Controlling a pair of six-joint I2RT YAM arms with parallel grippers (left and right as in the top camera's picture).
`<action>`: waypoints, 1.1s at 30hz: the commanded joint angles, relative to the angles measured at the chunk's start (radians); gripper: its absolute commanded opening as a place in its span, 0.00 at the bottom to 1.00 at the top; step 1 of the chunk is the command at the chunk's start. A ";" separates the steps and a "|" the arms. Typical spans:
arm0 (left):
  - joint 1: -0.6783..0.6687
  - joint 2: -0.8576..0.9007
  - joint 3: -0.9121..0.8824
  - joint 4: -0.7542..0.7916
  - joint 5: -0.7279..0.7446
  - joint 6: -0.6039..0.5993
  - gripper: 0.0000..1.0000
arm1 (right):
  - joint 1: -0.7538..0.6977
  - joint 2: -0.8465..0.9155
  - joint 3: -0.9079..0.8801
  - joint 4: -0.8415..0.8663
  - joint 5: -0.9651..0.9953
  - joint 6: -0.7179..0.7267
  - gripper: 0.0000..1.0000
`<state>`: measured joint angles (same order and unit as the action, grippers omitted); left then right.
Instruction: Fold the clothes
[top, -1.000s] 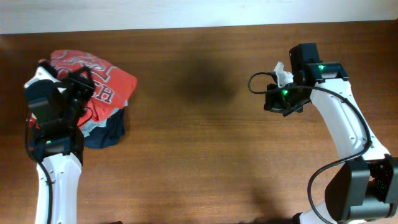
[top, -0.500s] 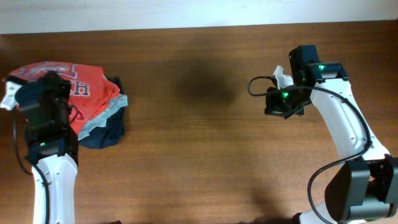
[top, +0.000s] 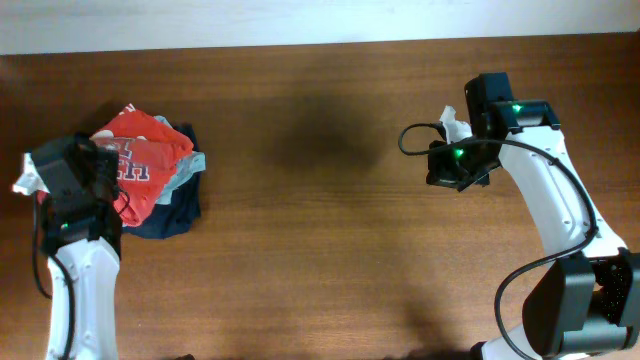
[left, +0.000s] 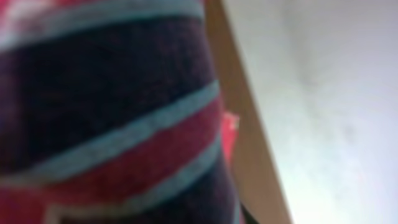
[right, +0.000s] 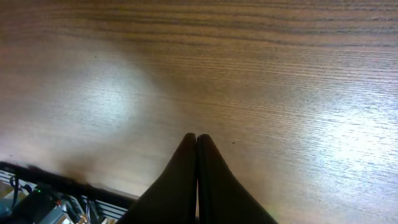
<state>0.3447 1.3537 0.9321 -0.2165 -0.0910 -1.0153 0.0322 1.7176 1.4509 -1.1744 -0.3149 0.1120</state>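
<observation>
Both arms (top: 545, 190) show white links, black joints (top: 490, 95), looping black cable (top: 415, 135), green lights (top: 517, 108)

Left wrist view is all blur: T-shirt (left: 112, 124) cloth against the lens, left gripper hidden behind it. Overhead, navy garment (top: 172, 212) near worktop's left edge is mostly buried under the shirt.
</observation>
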 joint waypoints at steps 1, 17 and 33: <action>0.002 0.035 0.003 -0.021 -0.003 0.009 0.15 | 0.002 -0.011 0.010 -0.007 0.009 -0.008 0.04; 0.070 -0.129 0.004 -0.317 0.251 0.079 0.70 | 0.002 -0.011 0.010 -0.012 0.009 -0.008 0.04; 0.125 -0.491 0.004 -0.341 0.113 0.439 0.01 | 0.002 -0.011 0.010 -0.011 0.009 -0.008 0.04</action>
<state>0.4644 0.8211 0.9321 -0.5777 0.1574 -0.7399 0.0322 1.7176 1.4509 -1.1828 -0.3145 0.1081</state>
